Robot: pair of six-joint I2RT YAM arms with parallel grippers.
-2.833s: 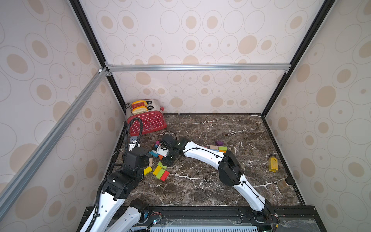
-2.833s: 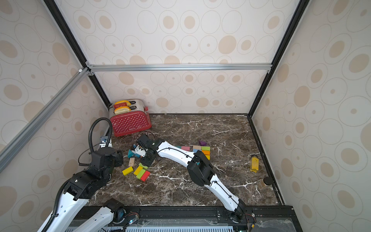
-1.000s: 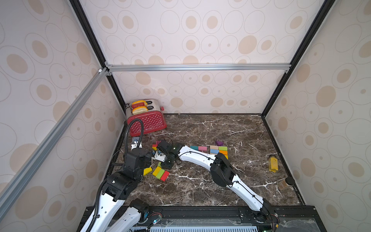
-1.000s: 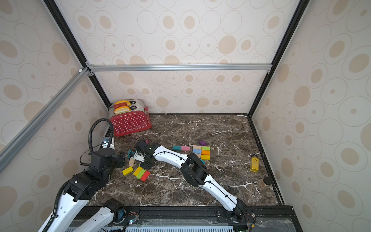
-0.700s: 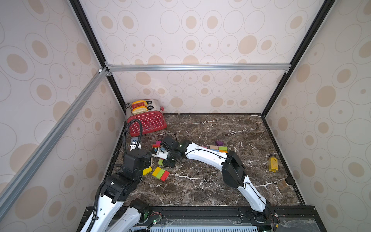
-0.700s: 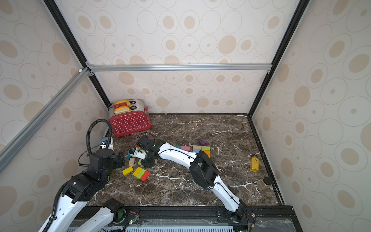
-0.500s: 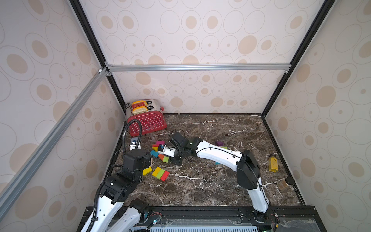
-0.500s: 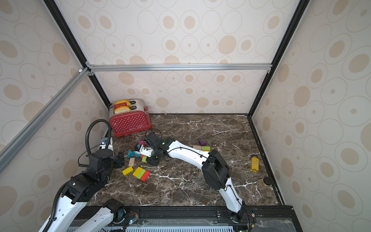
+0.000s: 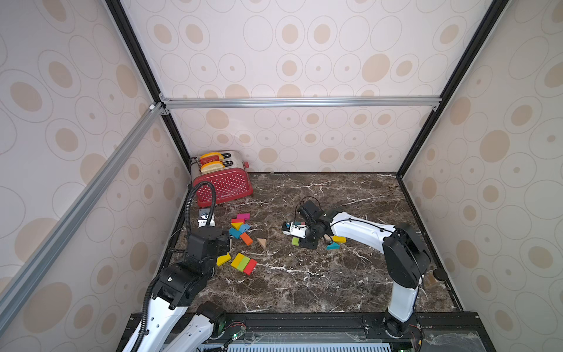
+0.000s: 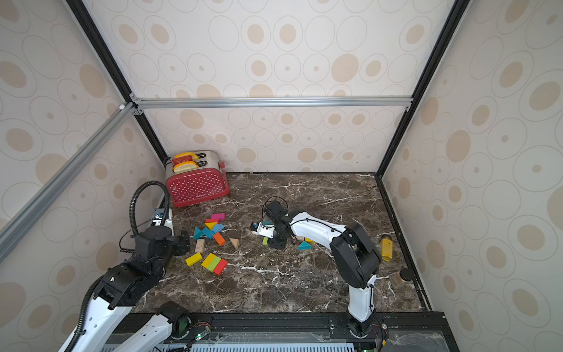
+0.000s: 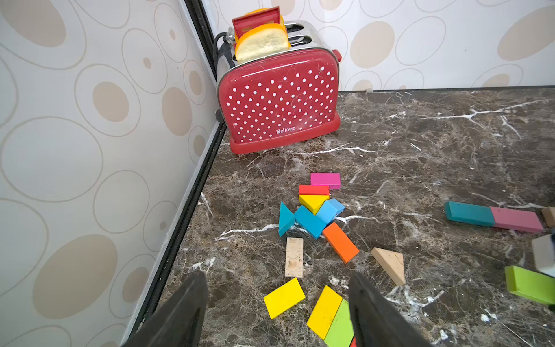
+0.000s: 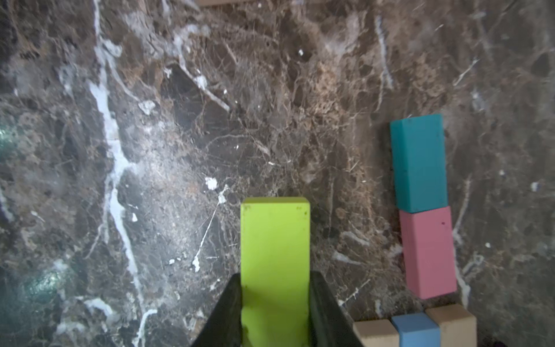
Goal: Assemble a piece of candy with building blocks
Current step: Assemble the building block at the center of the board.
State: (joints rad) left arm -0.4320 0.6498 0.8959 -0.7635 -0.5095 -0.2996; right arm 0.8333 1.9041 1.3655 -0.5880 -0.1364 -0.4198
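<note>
Lime block (image 9: 295,241), mid-frame in a top view, is clamped by right gripper (image 12: 274,279); best lowered flat and squared beside teal brick (image 12: 419,162). Left gripper (image 11: 276,275) is left spread, empty.

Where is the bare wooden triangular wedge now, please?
In both top views the wedge lies left of centre on the marble tabletop, beside the orange wooden brick.
</note>
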